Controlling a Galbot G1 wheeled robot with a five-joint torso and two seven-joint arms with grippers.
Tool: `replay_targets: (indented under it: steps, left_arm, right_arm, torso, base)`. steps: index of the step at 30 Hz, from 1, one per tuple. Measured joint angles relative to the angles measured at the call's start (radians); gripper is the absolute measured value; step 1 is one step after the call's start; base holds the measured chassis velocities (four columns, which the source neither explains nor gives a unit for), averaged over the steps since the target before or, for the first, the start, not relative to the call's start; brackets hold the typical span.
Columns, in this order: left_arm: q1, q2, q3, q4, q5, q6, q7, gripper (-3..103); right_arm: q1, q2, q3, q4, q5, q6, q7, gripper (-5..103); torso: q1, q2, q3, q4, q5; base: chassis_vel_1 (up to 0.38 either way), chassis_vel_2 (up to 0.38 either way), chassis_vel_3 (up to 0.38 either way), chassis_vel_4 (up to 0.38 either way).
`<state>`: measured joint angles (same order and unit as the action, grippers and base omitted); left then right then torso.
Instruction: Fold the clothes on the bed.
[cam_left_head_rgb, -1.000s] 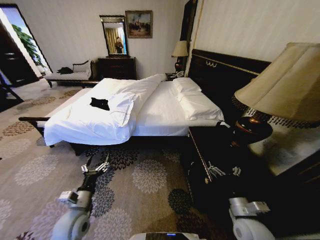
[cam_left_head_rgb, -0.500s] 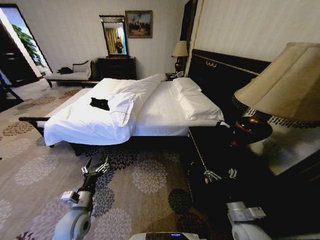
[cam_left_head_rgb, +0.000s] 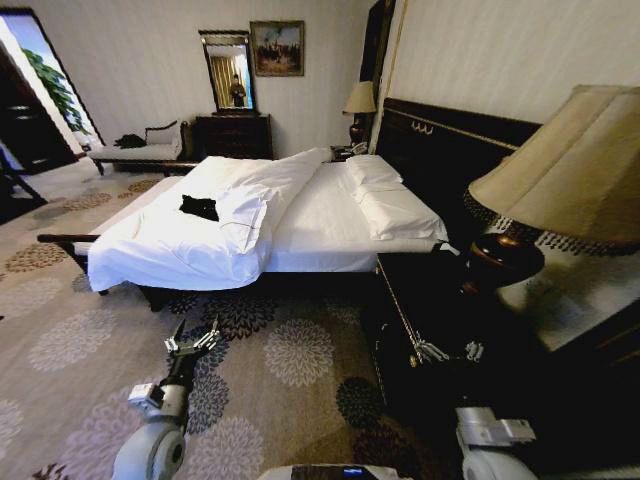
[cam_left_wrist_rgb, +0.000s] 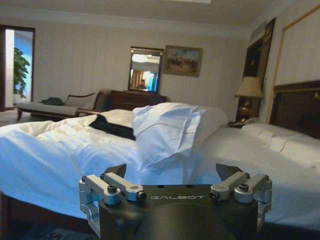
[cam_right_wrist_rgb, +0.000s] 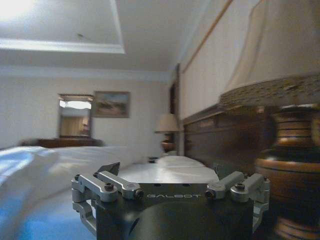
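T-shirt (cam_left_head_rgb: 200, 207) lies crumpled, a small black heap on the duvet (cam_left_head_rgb: 170, 250) near the bed's (cam_left_head_rgb: 330, 235) foot, well apart from you. Still approach stage: drive closer before reaching. Left gripper (cam_left_head_rgb: 193, 341) and right gripper (cam_left_head_rgb: 446, 351) hang low, fingers spread, empty.

"GALBOT" is printed on the left end effector (cam_left_wrist_rgb: 175, 186) and the right end effector (cam_right_wrist_rgb: 169, 184).

A floral carpet (cam_left_head_rgb: 290, 360) spreads below me. A dark nightstand (cam_left_head_rgb: 440, 330) carries a big lamp (cam_left_head_rgb: 560, 190) to my right. A mirror (cam_left_head_rgb: 230, 70) and painting (cam_left_head_rgb: 277, 48) hang on the far wall.
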<state>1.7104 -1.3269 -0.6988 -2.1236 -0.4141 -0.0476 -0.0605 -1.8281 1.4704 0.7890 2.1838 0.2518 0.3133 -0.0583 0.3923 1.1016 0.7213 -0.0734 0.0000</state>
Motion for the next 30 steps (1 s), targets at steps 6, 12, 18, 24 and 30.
replay_targets:
  steps: [6, 12, 18, 24, 30]
  left_arm:
    - [-0.006, -0.001, -0.004, 0.004, 0.012, 0.004, -0.015, 100]
    - [-0.008, -0.003, -0.01, -0.003, 0.007, 0.005, -0.023, 100]
    - [-0.013, 0.0, -0.016, -0.002, -0.01, 0.002, -0.025, 100]
    - [-0.019, 0.009, -0.014, 0.007, -0.023, -0.004, -0.025, 100]
    - [-0.009, 0.011, -0.012, -0.015, -0.023, -0.003, -0.024, 100]
  right_arm:
    - [-0.007, 0.018, 0.01, 0.021, -0.08, -0.014, 0.106, 100]
    - [-0.011, 0.028, 0.018, 0.031, -0.118, -0.017, 0.135, 100]
    - [-0.013, 0.034, 0.008, 0.03, -0.123, -0.017, 0.131, 100]
    - [-0.018, 0.031, 0.014, 0.035, -0.11, -0.017, 0.123, 100]
    - [-0.021, 0.034, 0.011, 0.044, -0.099, -0.014, 0.118, 100]
  torso:
    - [0.0, 0.0, 0.0, 0.0, -0.0001]
    - [0.0, 0.0, 0.0, 0.0, 0.0]
    - [0.0, 0.0, 0.0, 0.0, 0.0]
    - [0.0, 0.0, 0.0, 0.0, -0.0001]
    - [0.0, 0.0, 0.0, 0.0, 0.0]
  base:
    - [0.0, 0.0, 0.0, 0.0]
    - [0.0, 0.0, 0.0, 0.0]
    - [0.0, 0.0, 0.0, 0.0]
    - [0.0, 0.0, 0.0, 0.0]
    - [0.0, 0.0, 0.0, 0.0]
